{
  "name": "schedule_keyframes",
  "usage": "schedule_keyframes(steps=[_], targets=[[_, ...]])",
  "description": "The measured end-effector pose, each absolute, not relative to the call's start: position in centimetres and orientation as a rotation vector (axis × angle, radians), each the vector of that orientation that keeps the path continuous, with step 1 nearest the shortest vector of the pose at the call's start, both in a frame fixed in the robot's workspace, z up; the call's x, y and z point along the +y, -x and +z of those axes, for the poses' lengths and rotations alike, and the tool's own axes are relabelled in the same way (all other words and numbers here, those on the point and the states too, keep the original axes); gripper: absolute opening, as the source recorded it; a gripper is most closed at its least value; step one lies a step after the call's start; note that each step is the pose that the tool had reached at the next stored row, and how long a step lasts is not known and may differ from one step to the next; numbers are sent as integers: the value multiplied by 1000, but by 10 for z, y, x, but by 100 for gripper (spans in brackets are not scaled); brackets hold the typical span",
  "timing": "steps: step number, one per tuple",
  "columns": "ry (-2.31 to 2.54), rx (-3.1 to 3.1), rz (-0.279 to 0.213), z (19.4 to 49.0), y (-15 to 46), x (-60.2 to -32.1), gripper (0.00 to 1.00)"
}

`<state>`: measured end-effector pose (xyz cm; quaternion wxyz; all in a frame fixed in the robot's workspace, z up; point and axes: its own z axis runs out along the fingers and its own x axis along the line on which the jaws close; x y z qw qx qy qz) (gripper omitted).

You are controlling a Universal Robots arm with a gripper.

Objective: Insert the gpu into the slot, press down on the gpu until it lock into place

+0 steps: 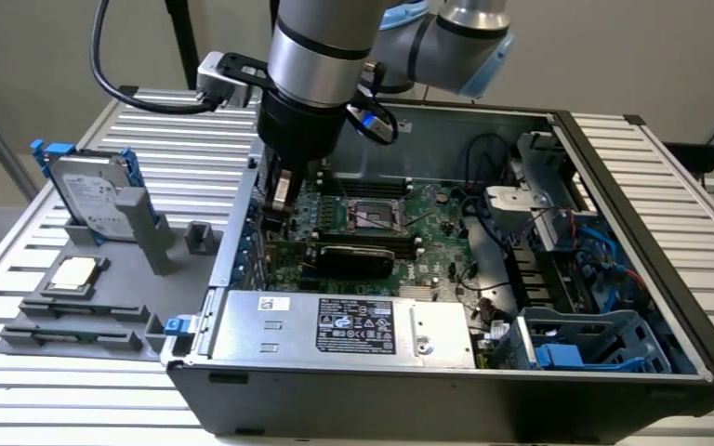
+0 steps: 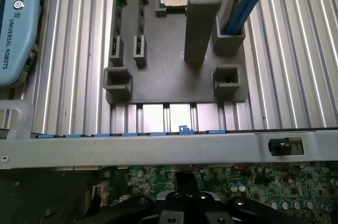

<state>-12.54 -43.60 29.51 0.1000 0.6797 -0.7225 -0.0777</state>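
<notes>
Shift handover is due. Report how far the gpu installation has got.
Done: the gpu already sits across the motherboard inside the case. In hand: the shut gripper is low at the card's end on the exterior view's left. Left: whether the card has locked cannot be seen.

You are seeing the gripper (image 2: 186,209) being cut off at the wrist view's edge, while the gpu (image 1: 350,256) is hiding the slot underneath it.

Soft, even overhead light, no harsh shadows; worktop (image 1: 34,390) slats shine a bit at 8 o'clock, computer case (image 1: 456,409) interior looks dim.
</notes>
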Motion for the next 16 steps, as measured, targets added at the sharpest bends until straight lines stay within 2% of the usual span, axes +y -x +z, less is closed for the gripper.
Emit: schedule_keyframes(steps=[16], targets=[[-2003,-2131,-231,298,123,-444,11]])
